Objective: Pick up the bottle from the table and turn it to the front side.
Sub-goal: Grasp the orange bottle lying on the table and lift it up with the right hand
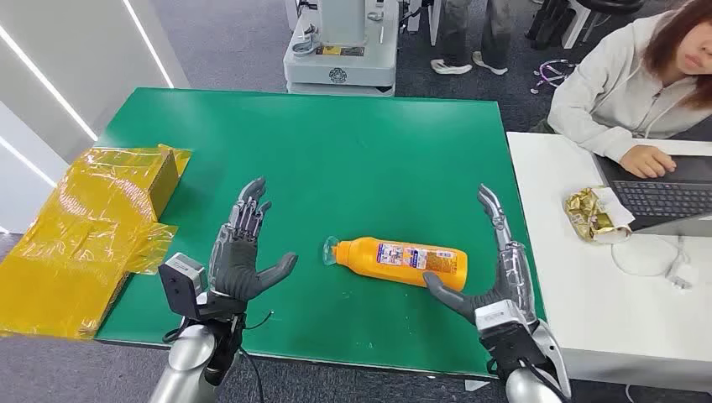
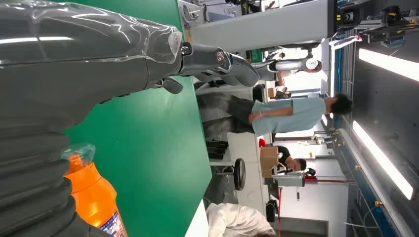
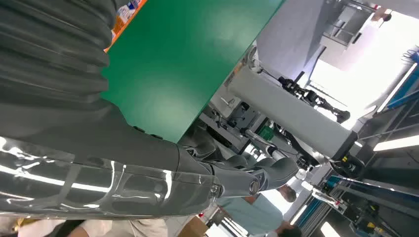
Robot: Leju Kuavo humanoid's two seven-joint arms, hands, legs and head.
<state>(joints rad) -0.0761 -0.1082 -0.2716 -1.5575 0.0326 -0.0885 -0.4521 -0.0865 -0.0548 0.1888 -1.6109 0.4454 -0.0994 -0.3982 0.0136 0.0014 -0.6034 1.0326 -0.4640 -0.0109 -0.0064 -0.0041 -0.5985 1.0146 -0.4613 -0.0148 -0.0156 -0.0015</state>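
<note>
- The left hand [image 1: 243,252] hovers over the near part of the green table [image 1: 336,151], fingers spread and holding nothing.
- The right hand [image 1: 491,269] is released too, palm turned inward, its thumb well above the level of the bottle [image 1: 399,262].
- The orange bottle lies on its side between the two hands, clear cap toward the left hand.
- A yellow wrapped box [image 1: 92,218] sits at the table's left edge.
- A person [image 1: 625,84] sits at a laptop [image 1: 663,193] on the white desk [image 1: 604,294] to the right.
</note>
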